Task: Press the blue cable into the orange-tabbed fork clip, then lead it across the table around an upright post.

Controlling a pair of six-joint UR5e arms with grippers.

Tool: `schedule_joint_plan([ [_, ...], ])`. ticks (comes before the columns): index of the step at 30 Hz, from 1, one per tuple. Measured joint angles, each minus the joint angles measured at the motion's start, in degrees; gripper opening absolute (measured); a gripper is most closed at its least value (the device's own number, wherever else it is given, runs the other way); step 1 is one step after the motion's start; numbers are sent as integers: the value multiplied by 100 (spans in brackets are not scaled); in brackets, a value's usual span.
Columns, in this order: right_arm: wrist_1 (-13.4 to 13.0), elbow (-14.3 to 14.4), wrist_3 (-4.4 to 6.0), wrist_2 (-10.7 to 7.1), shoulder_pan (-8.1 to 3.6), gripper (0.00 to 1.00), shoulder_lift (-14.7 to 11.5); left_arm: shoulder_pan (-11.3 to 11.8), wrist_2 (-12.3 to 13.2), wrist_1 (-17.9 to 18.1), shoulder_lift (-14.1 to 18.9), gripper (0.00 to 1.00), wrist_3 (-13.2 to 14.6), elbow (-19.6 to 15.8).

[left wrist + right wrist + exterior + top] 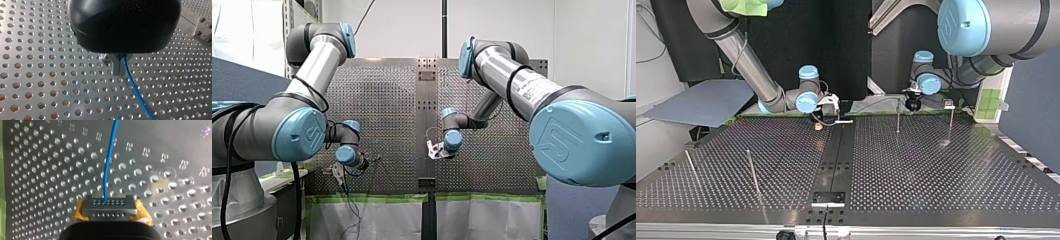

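Observation:
In the left wrist view my left gripper [119, 71] has its metal fingers shut on the blue cable [135, 90], which runs on over the perforated plate. In the right wrist view the cable [109, 165] comes out from between my right gripper's [110, 206] grey fingers with yellow pads, shut on it. In the top view my right gripper [831, 111] hangs over the table's far middle. My left gripper [912, 104] is beside an upright post [898, 116]. The front view shows loose cable [352, 207] dangling below my left gripper [341, 172].
A second post [951, 120] stands near the far right in the top view, and two leaning posts [753, 172] [690, 166] stand at its near left. A black bracket [828, 198] sits at the near edge. A grey board [701, 102] lies beyond the table's left.

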Motion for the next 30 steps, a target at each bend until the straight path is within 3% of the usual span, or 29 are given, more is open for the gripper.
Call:
schedule_joint_plan([
  [6,119,-79,-18,293,-68,0,23,12,-15,-102,-1,0,-2,113],
  [15,257,-188,-25,715,-177,0,236,82,-273,-163,-2,0,44,158],
  [26,328,-397,-15,936,-330,0,391,159,-696,-233,-2,0,337,160],
  [30,385,-471,-116,1105,-335,0,462,163,-836,-233,-2,0,484,161],
])
